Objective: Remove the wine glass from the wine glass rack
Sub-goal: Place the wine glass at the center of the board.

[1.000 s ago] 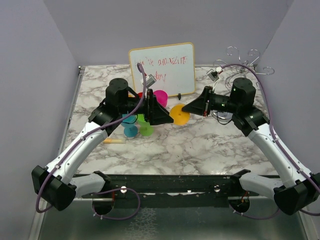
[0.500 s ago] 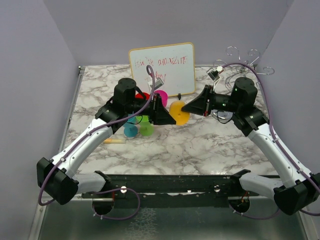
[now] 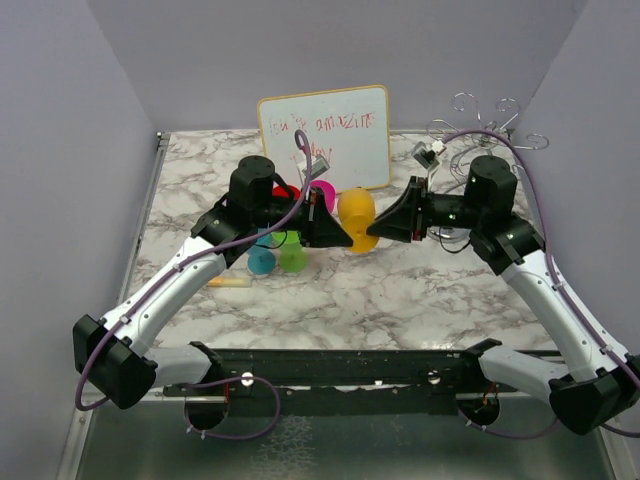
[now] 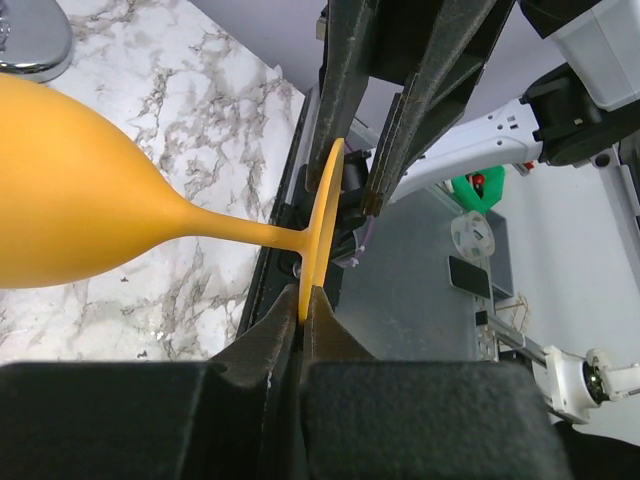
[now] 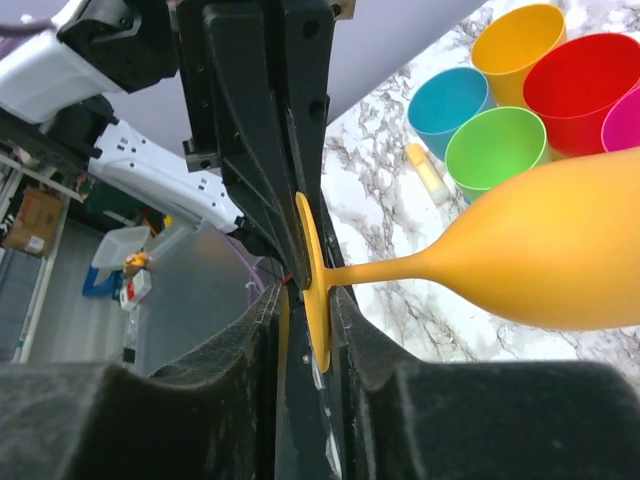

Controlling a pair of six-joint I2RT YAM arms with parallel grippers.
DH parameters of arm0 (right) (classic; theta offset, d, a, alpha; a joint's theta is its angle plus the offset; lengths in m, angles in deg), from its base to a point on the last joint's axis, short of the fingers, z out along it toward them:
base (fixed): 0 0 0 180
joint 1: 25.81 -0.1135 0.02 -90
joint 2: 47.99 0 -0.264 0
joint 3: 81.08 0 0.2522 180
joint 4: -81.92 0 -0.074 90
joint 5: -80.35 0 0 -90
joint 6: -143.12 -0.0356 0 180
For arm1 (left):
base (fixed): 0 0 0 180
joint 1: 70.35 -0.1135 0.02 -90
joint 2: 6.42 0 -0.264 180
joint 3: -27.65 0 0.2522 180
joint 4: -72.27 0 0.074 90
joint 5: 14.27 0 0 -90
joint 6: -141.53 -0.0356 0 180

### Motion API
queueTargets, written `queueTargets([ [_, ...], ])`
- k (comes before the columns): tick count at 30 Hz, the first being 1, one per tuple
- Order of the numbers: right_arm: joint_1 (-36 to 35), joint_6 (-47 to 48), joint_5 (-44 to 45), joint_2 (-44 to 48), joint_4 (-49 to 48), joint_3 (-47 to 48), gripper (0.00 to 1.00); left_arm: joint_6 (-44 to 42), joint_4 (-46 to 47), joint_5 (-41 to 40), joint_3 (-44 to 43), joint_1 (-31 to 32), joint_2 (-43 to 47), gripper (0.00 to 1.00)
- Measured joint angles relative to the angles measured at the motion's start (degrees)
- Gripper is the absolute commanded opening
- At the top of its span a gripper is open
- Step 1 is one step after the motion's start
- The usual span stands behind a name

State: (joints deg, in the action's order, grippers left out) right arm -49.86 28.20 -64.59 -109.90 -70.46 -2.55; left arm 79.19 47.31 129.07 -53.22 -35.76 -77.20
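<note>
The orange wine glass (image 3: 357,218) hangs on its side in mid-air over the middle of the table, between both arms. My left gripper (image 4: 303,305) is shut on the rim of the glass's flat foot (image 4: 322,230). My right gripper (image 5: 305,310) straddles the same foot (image 5: 312,290) from the opposite side. It stands open, with a gap beside one finger. The bowl (image 5: 560,240) points away from both. The wire wine glass rack (image 3: 490,115) stands at the back right, behind the right arm, and its shiny base (image 4: 30,40) shows in the left wrist view.
A whiteboard (image 3: 325,140) leans at the back centre. Several coloured cups cluster under the left arm: red (image 5: 580,80), green (image 5: 497,150), blue (image 5: 450,100), orange (image 5: 520,40), pink (image 3: 322,193). A small yellow stick (image 3: 228,282) lies on the marble.
My left gripper has come in from the left and shut on the glass's foot. My right gripper has loosened from shut to open and shifted slightly toward the front.
</note>
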Motion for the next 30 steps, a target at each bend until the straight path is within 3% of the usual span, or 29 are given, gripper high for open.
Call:
queueTargets([
  [5,0.00,2.01,-1.22,0.20,2.58,0.00,0.22,-0.04,0.52,-0.02,0.00,0.00,0.00,0.00],
  [9,0.00,3.10,-1.33,0.20,3.80,0.00,0.01,-0.04,0.98,0.02,0.00,0.04,0.00,0.00],
  [11,0.02,3.72,-1.03,0.20,4.15,0.00,0.01,0.00,1.20,0.17,0.00,0.07,0.00,0.00],
  [12,0.02,3.91,-0.79,0.20,4.28,0.00,0.01,0.00,1.25,0.15,0.00,0.13,0.00,0.09],
  [13,0.02,4.04,-0.61,0.22,4.31,0.00,0.01,0.00,1.25,0.13,0.00,0.15,0.00,0.33],
  [14,0.02,4.11,-0.57,0.24,4.24,0.00,0.01,-0.02,1.25,0.11,0.00,0.15,0.00,0.50],
  [18,-0.13,4.26,-0.90,0.76,3.74,-0.07,0.01,-0.31,1.42,-2.12,-0.11,0.31,0.02,0.76],
  [23,-0.33,10.95,-1.38,2.29,5.22,0.00,0.01,-3.13,-3.39,-8.74,-3.67,0.31,0.72,0.85],
  [30,-0.46,29.38,-3.48,9.62,8.94,-0.26,0.01,-8.92,-8.31,-22.88,-6.51,-0.17,8.26,0.95],
])
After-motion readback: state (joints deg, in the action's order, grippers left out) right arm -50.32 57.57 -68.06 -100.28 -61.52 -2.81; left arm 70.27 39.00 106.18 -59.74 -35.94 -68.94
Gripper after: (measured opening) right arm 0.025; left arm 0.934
